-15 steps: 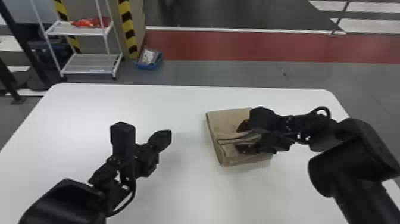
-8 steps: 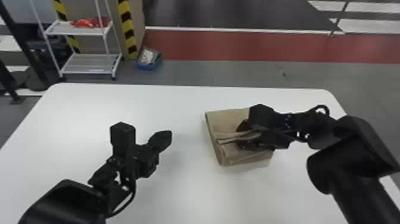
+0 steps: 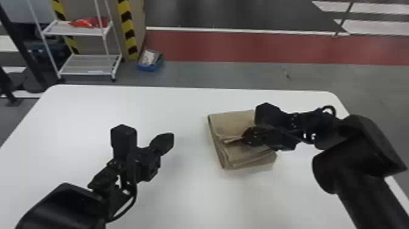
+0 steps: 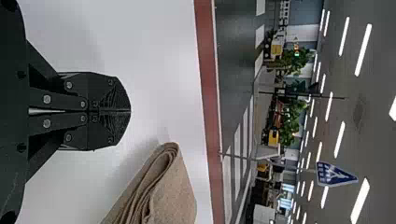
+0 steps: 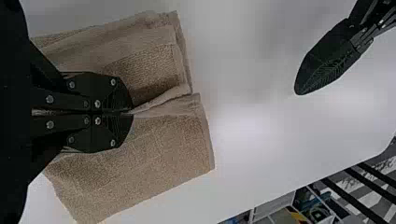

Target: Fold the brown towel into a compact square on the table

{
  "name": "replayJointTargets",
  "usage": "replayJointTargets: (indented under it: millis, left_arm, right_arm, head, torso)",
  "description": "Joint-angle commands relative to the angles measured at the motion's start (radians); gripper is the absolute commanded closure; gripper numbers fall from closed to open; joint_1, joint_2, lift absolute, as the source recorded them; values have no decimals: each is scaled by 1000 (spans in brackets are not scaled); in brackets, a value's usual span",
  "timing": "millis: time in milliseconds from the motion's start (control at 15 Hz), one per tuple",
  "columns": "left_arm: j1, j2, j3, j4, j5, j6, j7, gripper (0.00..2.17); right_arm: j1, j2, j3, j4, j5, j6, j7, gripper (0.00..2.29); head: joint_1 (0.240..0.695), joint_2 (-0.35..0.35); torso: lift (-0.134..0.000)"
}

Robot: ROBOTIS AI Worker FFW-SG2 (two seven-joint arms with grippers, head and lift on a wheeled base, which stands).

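Far left, beyond the table (image 3: 91, 121): white rack (image 3: 86, 65), orange-red items (image 3: 88, 22) on its upper shelf. Striped post (image 3: 127, 29) stood at its right, then a blue bin (image 3: 149, 61) on the floor, pale contents inside.

Near side, left of centre: left gripper (image 3: 169, 139) hung over bare white tabletop, apart from the towel. Fingers together, no gap at the tips, nothing held.

Right of centre: towel (image 3: 229, 125) lay on the table, folded in several layers into a rough, slightly skewed block. Left wrist view had the layers stacked at a rounded fold. A narrow ridge of cloth stood up along the middle.

Right gripper (image 3: 244, 139) came in over the towel from the right, fingers narrowed to a pinch on that ridge. Right wrist view: ridge ran into the fingertips, cloth spread to both sides.
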Motion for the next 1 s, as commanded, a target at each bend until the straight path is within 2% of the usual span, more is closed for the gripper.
replayJointTargets:
  millis: [0,267,467,667,867,933]
  left_arm:
    - [0,0,2,1,0,2,0,1717]
    - [-3,-2,-1,2,0,-1,0,1717]
    - [-5,-8,-9,2,-2,2,0,1717]
    - [2,-3,-7,1,-2,2,1,1717]
    - [3,-2,-5,1,-5,-1,1,1717]
    - [3,-2,-5,-4,-5,-1,1,1717]
  right_arm:
    - [22,-2,-51,-67,-21,-3,3,1706]
    - [79,-24,-82,-136,-48,18,27,1706]
    - [103,-11,-44,-109,-43,12,6,1703]
    - [114,1,-41,-83,-54,-3,-25,1683]
    - [142,12,-79,-112,-100,12,-28,1119]
    - [159,16,-117,-141,-149,18,-28,471]
  head:
    - [695,-60]
    - [695,-72]
    - [695,-79]
    - [695,-72]
    - [695,-63]
    - [695,-63]
  torso:
    - [-124]
    - [-124]
    - [-124]
    - [-124]
    - [-124]
    - [-124]
